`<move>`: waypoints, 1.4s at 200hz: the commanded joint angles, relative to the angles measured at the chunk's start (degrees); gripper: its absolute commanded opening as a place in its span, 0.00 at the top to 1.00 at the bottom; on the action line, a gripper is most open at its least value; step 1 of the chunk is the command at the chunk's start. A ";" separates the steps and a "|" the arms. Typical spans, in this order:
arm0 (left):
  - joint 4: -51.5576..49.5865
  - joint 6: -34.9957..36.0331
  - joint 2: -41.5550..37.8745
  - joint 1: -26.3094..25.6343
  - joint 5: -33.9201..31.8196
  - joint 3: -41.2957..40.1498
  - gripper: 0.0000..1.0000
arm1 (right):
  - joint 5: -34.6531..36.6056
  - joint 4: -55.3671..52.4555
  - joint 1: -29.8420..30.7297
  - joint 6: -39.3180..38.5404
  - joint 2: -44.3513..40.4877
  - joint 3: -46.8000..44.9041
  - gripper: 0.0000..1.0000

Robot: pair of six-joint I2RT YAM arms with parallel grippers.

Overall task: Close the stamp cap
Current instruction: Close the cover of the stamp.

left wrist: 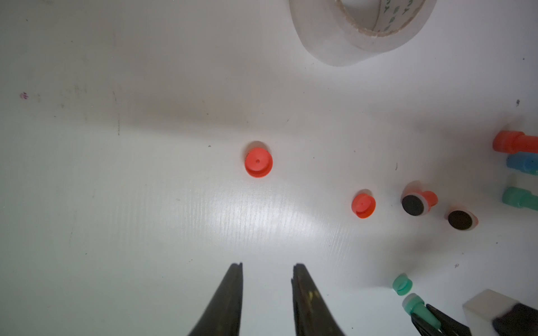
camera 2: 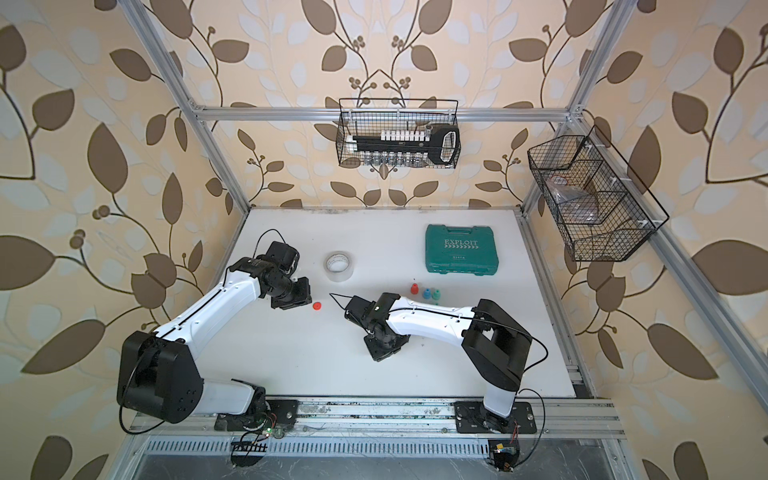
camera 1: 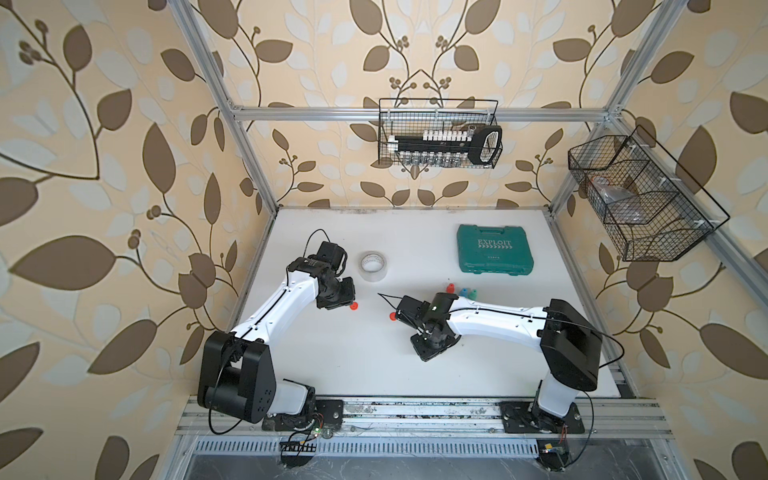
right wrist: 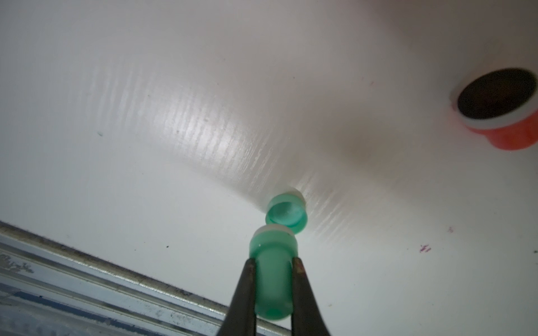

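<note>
The right gripper point(right wrist: 273, 261) is clamped on the green cylindrical plastic stamp point(right wrist: 273, 279), one black finger pressed on each side of its narrow barrel, with the white-rimmed printing end pointing away from the wrist. Just past that end lies the small round green plastic cap point(right wrist: 286, 215) on the white table point(camera 1: 353, 374), its open mouth turned toward the stamp. The two are very close, but whether they touch cannot be told. The left gripper point(left wrist: 267, 266) hangs above the table with its two fingers parted and nothing between them. Ahead of it a round orange-red plastic cap point(left wrist: 258, 162) sits alone on the bare surface. Farther toward the right arm are a second orange-red cap point(left wrist: 363, 206) and two uncapped orange-red stamps with black ink pads point(left wrist: 414, 204) point(left wrist: 460, 220), well apart from the left fingers. Beyond these, three capped stamps stand upright in a tight group: one red point(camera 1: 450, 287), one blue point(camera 1: 464, 292), one green point(camera 1: 472, 293). A roll of clear packing tape point(camera 1: 373, 266) lies flat near the left arm's wrist, and a closed teal plastic tool case point(camera 1: 494, 248) rests toward the back right of the table.
</note>
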 commanded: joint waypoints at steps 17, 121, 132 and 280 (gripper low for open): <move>-0.15 1.30 -1.46 0.36 0.32 -0.18 0.68 | 2.01 0.01 0.34 -0.45 2.01 1.71 1.00; -0.04 1.36 -1.31 0.36 1.24 -0.31 0.68 | 3.16 -0.69 0.35 -0.91 3.03 1.40 1.00; -0.05 1.38 -1.24 0.36 1.28 -0.26 0.68 | 2.97 -0.79 0.35 -0.88 3.11 1.51 1.00; -0.05 1.46 -0.81 0.36 1.81 -0.18 0.67 | 2.41 -0.74 0.35 -1.61 4.61 1.23 1.00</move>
